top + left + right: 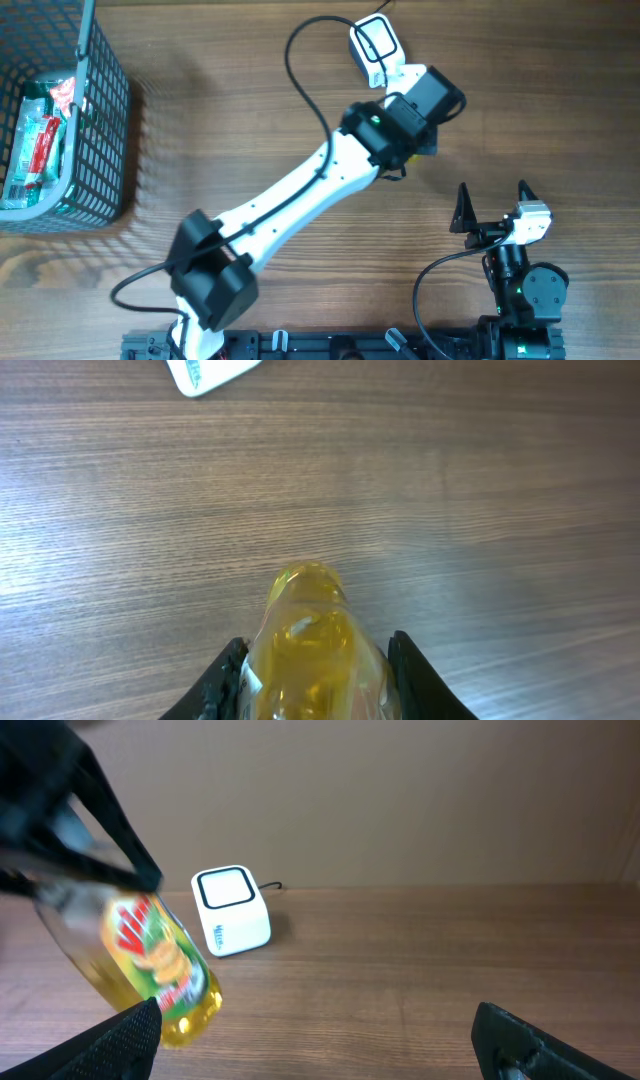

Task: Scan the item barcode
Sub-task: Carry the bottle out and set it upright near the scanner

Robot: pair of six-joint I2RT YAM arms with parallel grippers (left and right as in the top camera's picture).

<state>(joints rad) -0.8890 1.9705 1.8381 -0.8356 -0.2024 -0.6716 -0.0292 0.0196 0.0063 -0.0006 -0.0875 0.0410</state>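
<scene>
Yellow liquid is showing through the clear bottle (305, 610), which the left fingers (312, 655) are clamping from both sides. They are closed in on its body, and its rounded end is pointing away from the wrist. From the right wrist view the bottle is hanging tilted well above the tabletop (200, 150). Its lower end is not touching the wood. It is sitting short of the scanner (232, 910), which is standing near the far edge, right of the middle, with its dark-framed window facing up.

No barcode is showing in any view. The printed label is facing the near right side, away from the scanner. The likely failure, as I judge it, is the bottle arriving over the window with the wrong face down, so that nothing reads. The bottle is also smooth and held at a slant, so it could be slipping or turning in the grip during a wrist roll. A low approach could be knocking the light scanner aside.

The left arm's own cable (300, 60) is looping beside it and could snag on a wide swing. The right fingers (492, 205) are standing spread wide near the near right corner, holding nothing and well apart from the bottle. A basket (100, 100) with packets (40, 140) is sitting at the far left corner, out of the way. Nothing is lying between bottle and scanner.
</scene>
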